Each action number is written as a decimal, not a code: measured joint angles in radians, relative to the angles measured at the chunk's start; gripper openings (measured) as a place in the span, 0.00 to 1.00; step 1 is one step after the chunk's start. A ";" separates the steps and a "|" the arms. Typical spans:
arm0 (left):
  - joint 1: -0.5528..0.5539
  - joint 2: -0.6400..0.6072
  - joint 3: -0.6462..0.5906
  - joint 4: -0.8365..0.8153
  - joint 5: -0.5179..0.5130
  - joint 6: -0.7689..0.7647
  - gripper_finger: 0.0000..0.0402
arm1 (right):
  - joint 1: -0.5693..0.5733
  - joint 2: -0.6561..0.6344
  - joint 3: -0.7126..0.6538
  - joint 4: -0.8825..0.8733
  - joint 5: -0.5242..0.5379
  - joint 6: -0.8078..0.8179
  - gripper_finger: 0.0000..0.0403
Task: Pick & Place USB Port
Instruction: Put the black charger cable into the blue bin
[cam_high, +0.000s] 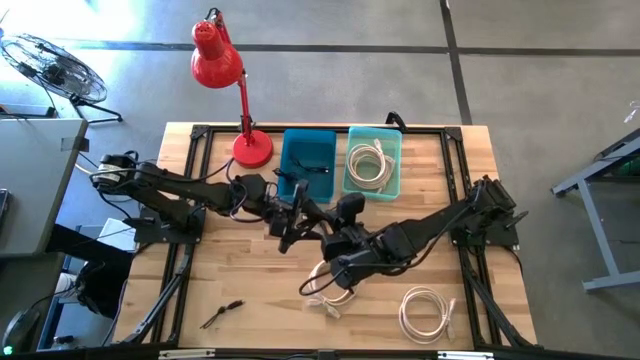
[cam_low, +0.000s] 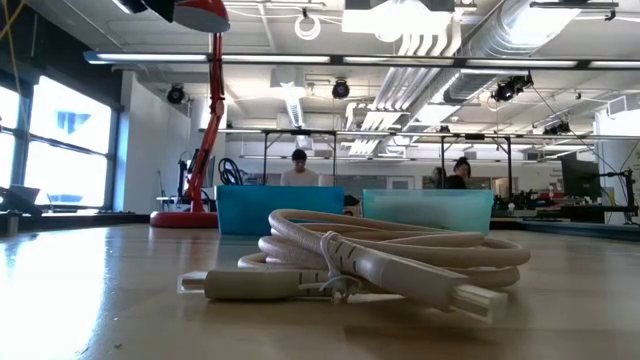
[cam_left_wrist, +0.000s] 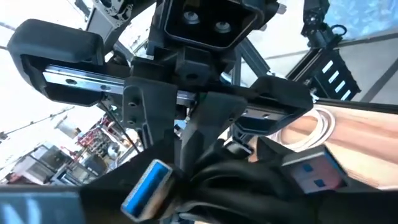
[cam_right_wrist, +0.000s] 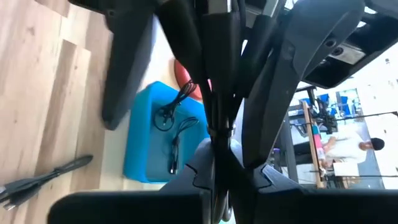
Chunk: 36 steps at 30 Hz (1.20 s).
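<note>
- Holding a black cable (cam_right_wrist: 217, 93), the right gripper (cam_high: 325, 232) sits just in front of the blue bin (cam_high: 308, 133), its jaws closed on the cord.
- The left gripper (cam_high: 292, 222) meets it nose to nose, also just in front of the bin, on the lamp side. Whether it grips anything cannot be told.
- Two USB plugs (cam_left_wrist: 146, 186) show right by the left gripper, below the right gripper's jaws, so the cable's ends hang on the left arm's side.
- The cord runs lengthwise through the right gripper, its long axis pointing roughly towards the left gripper.
- The bin already holds black cables and lies straight ahead of the right gripper, but I judge the coming move to be a handover to the left gripper, which then takes the cable to the bin.
- Both arms are near the bin; the right one has the load.
</note>
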 joint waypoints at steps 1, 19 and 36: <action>0.000 0.000 0.000 -0.002 -0.006 0.010 0.53 | 0.000 0.000 0.000 0.000 -0.002 0.000 0.03; 0.000 -0.001 0.001 -0.122 -0.201 0.121 0.19 | -0.024 0.001 -0.001 -0.321 0.001 0.331 0.37; 0.299 0.000 0.000 -0.404 -0.248 0.178 0.19 | -0.049 -0.190 -0.175 -0.625 -0.049 0.874 0.47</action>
